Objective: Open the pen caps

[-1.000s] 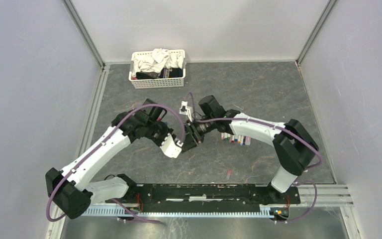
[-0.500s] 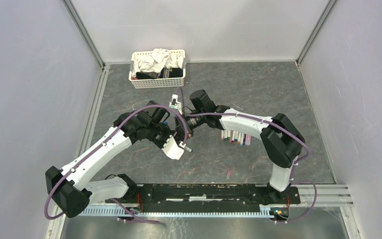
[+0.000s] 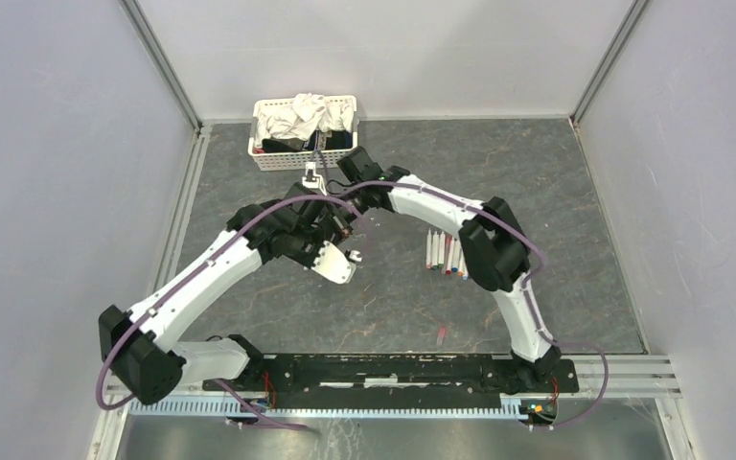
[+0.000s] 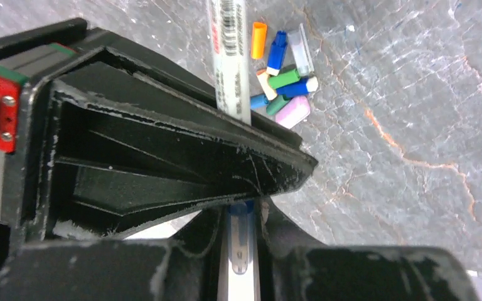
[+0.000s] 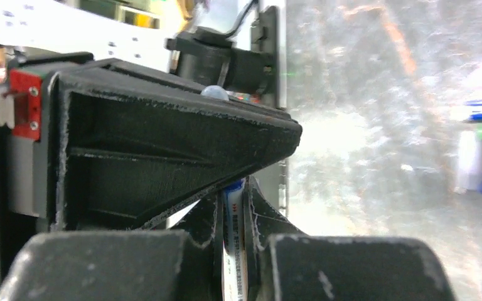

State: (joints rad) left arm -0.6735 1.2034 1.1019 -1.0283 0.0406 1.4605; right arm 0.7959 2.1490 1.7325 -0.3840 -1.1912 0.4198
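My left gripper (image 4: 241, 216) is shut on a pen (image 4: 229, 56). A translucent blue cap (image 4: 241, 241) sits between its jaws, and the white barcoded barrel runs on past the upper finger. My right gripper (image 5: 233, 194) is shut on a white printed pen barrel (image 5: 233, 251) with a blue end. In the top view the left gripper (image 3: 338, 251) and the right gripper (image 3: 343, 224) meet tip to tip left of centre. A pile of loose pen caps (image 4: 282, 78) in orange, blue, green and lilac lies on the table beyond the left gripper. More pens (image 3: 446, 254) lie in a row to the right.
A white basket (image 3: 304, 155) of cloths stands at the back, just beyond the right gripper. One small red cap (image 3: 440, 333) lies alone near the front rail. Grey walls enclose the marbled table on three sides.
The right arm has swung left and away towards the basket, and its gripper has gone from partly open to shut on the pen. The left gripper has shifted slightly back, still shut.
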